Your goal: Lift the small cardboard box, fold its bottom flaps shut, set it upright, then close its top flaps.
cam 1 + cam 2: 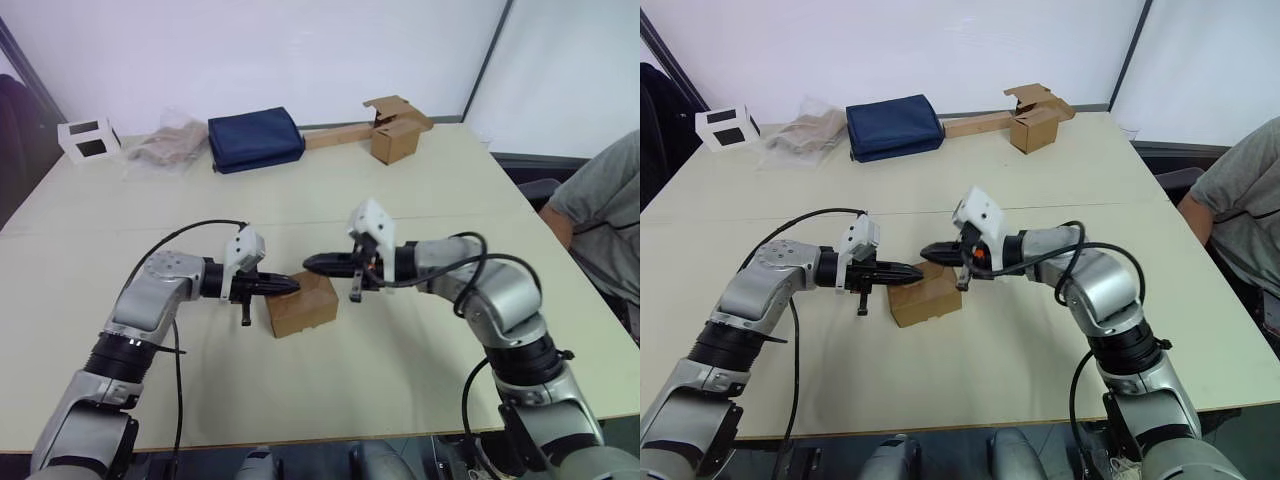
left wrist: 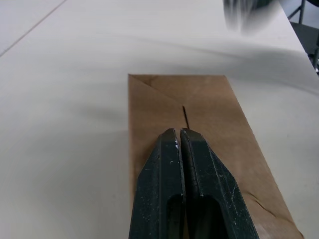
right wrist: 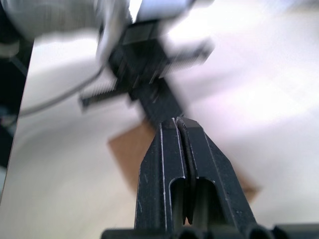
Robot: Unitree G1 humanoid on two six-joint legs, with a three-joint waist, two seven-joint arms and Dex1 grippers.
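Left eye view: pale table (image 1: 420, 360), small cardboard box (image 1: 305, 308) sitting near its middle, between the two arms, top flaps folded flat with a seam showing. Looks like the last step, closing the top. Left pincer (image 1: 292, 286) has its fingers pressed together, tip over the box's top near the seam. Right pincer (image 1: 310, 264) also pressed together, holding nothing, hovering just above the box's far edge, tip facing the left one. To finish well: push straight down on the seam with both tips, flat and even, avoid sliding the box or springing a flap.
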